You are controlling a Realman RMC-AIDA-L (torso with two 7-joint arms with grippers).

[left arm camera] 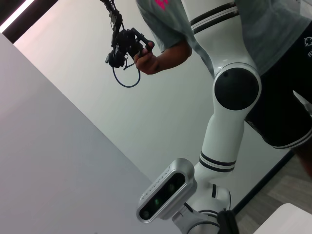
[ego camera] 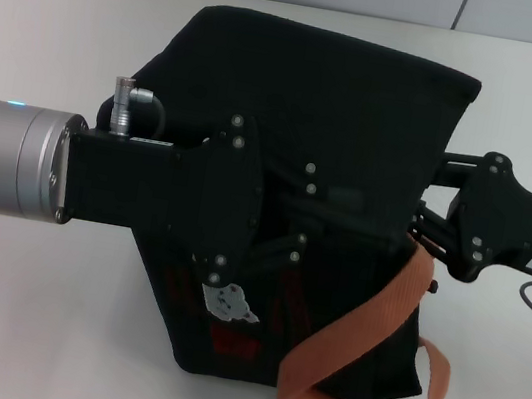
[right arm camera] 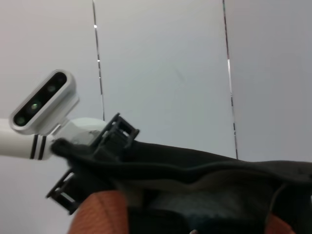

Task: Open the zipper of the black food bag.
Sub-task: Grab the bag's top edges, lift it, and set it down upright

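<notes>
With the left gripper (ego camera: 288,218) over the black food bag (ego camera: 364,94) and the right gripper (ego camera: 421,229) at its side, left jaws nearly shut and right jaws' state untellable, the bag may slide on the worktop (ego camera: 17,302) if the zipper snags.

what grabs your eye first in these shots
A boxy black food bag fills the middle of the white table, its orange-brown handles looping off the near right corner. The left gripper reaches in over the bag's front from the left, while the right gripper meets the bag's right edge.
</notes>
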